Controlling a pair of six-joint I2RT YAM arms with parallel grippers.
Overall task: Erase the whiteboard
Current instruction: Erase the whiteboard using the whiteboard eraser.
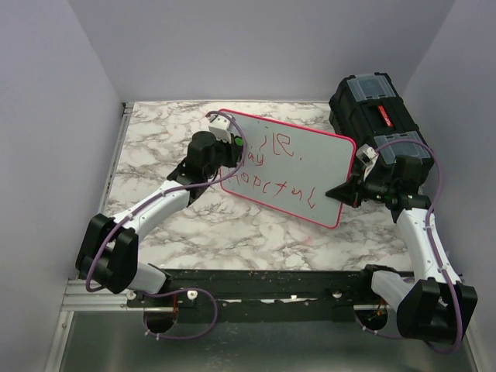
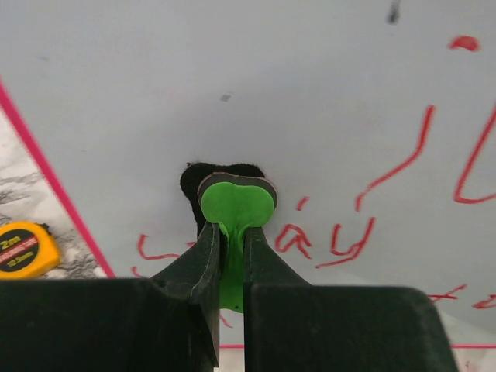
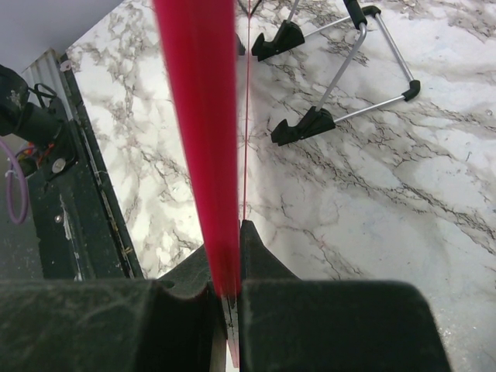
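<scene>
The whiteboard (image 1: 298, 167) has a pink-red rim and red handwriting, and it stands tilted over the marble table. My right gripper (image 1: 346, 190) is shut on its right edge. In the right wrist view the rim (image 3: 200, 116) runs up from between that gripper's (image 3: 230, 260) jaws. My left gripper (image 1: 232, 151) is at the board's upper left, shut on a green eraser (image 2: 236, 203). The eraser's black felt lies against the white surface (image 2: 310, 93), above the red letters. The left gripper (image 2: 232, 236) pinches the eraser's green stem.
A black toolbox (image 1: 380, 108) stands at the back right, close behind the right arm. A yellow tape measure (image 2: 23, 249) lies on the marble beside the board's left edge. The right wrist view shows a wire stand with black feet (image 3: 310, 124) on the table (image 3: 372, 201).
</scene>
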